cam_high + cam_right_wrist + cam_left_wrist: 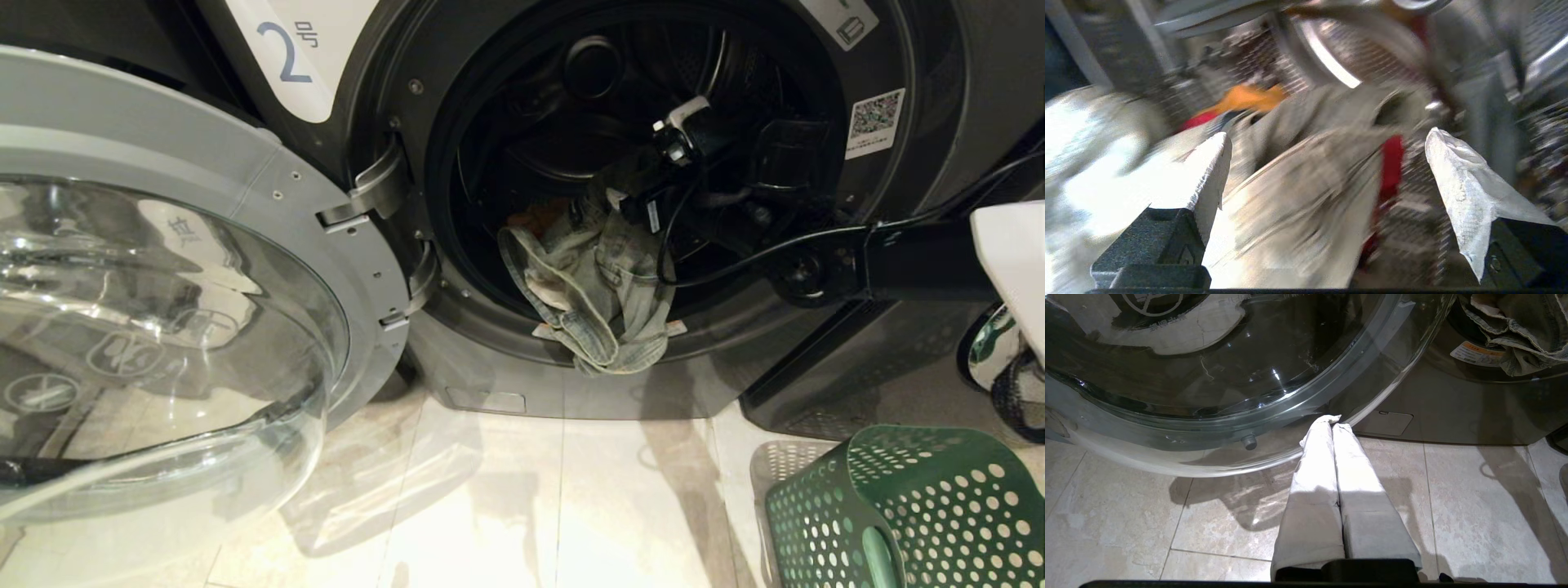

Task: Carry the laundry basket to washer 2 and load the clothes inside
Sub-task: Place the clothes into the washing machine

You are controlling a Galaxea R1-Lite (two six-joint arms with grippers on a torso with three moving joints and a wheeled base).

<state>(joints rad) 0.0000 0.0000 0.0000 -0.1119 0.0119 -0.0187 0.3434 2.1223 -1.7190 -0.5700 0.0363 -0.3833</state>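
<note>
Swung wide at about 9 o'clock in the head view, the glass door (155,327) of washer 2 (506,384) stands nearest the camera, its chrome ring hinged at the left of the drum opening. The washer itself fills the upper frame, a white label with a "2" at 11 o'clock. At 4 o'clock the laundry basket (914,506) sits on the tiled floor (522,506), green with round holes, its rim toward the camera.

The right arm reaches in from 3 o'clock, its right end effector (608,208) inside the drum mouth. Its cloth-covered fingers (1461,192) stand wide apart, gripping nothing, with cloth lying between and beyond them. The clothes (596,294) lie at the drum's lower lip: a grey patterned piece drapes over the rim, its long axis running down toward 6 o'clock, with orange and red garments deeper in behind it.

The left end effector (1333,422) hangs low by the door's bottom edge, fingers pressed together, empty.
</note>
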